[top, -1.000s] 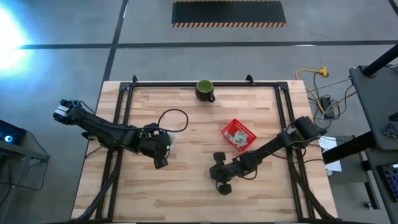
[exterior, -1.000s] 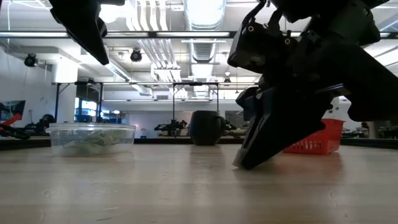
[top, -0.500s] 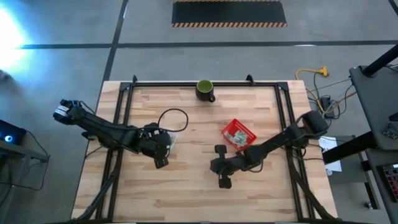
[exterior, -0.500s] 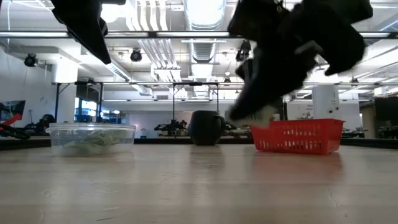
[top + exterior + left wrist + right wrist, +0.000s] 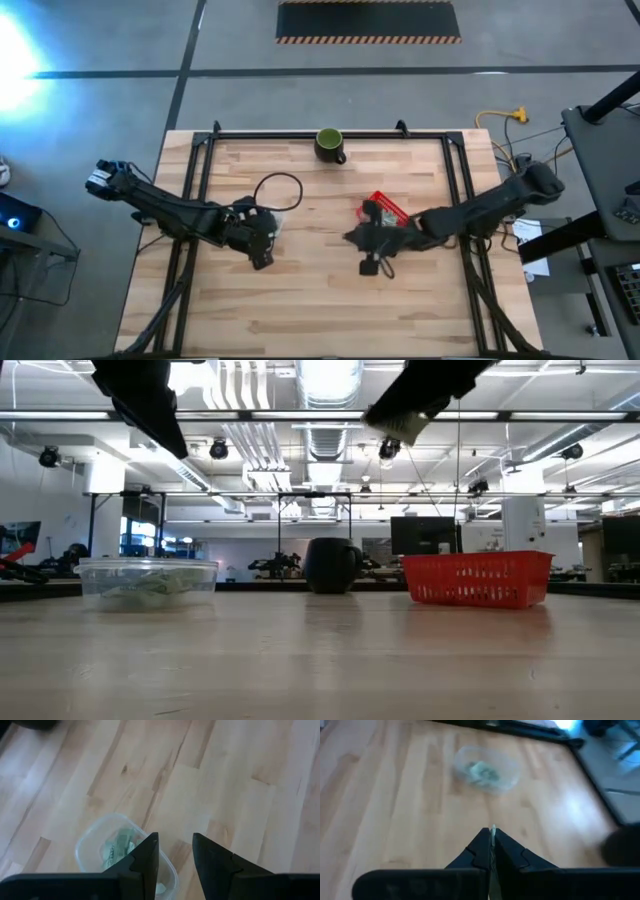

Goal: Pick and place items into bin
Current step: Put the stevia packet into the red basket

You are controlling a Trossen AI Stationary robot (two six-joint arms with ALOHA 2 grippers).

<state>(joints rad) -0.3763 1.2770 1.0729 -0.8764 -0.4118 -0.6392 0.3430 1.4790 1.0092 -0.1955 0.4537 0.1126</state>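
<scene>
A packet [image 5: 493,836], thin, pale and seen edge-on, is clamped between the tips of my right gripper [image 5: 492,845], lifted well above the wooden table [image 5: 300,290] and just beside the red basket [image 5: 386,206] where other packets lie. I judge this the carrying step: the clear bin [image 5: 485,770] with packets already inside sits well ahead of my right fingers, but next I should travel over the red basket and let go. My left gripper [image 5: 174,851] hovers just above that bin, fingers slightly apart and holding nothing.
</scene>
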